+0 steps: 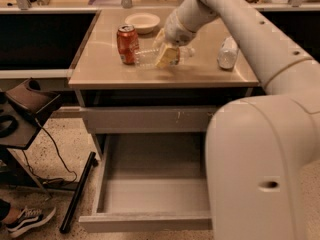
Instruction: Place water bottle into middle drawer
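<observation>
The water bottle (145,57), clear and ribbed, is held on its side just above the counter (110,76) just right of the red soda can (127,44). My gripper (167,56) reaches down from the arm over the counter and is closed around the bottle's middle, with its yellowish fingers (166,59) across it. The bottle's neck end pokes out to the right of the fingers. The middle drawer (150,223) is pulled wide open below the counter, with a grey inside and nothing in it. My arm's large pale body hides the drawer's right part.
A white bowl (142,21) sits behind the can. A shorter whitish cloudy bottle (227,53) lies at the counter's right. The scratched top drawer front (150,120) is closed. A black stand (30,104), a black pole (77,191) and a person's shoe (27,219) are at the left.
</observation>
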### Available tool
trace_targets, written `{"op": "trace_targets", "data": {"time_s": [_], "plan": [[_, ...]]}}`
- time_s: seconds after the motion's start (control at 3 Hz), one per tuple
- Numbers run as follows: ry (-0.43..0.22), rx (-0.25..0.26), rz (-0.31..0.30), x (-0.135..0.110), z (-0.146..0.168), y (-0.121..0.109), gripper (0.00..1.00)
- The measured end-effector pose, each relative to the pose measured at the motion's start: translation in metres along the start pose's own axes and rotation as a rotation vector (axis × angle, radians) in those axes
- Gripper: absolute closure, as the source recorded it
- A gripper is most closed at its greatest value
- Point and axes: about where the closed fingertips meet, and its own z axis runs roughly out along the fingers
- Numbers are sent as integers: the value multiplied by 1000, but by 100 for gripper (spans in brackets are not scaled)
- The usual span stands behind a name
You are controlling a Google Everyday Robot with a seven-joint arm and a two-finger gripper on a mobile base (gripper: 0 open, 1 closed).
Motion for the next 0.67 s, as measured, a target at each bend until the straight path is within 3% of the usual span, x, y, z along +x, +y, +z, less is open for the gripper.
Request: {"op": "trace_targets", "data": {"time_s": [0.33, 0.67], "plan": [[-21, 153, -51, -12, -78, 19, 100], [-81, 342, -134, -66, -160, 48, 100]]}}
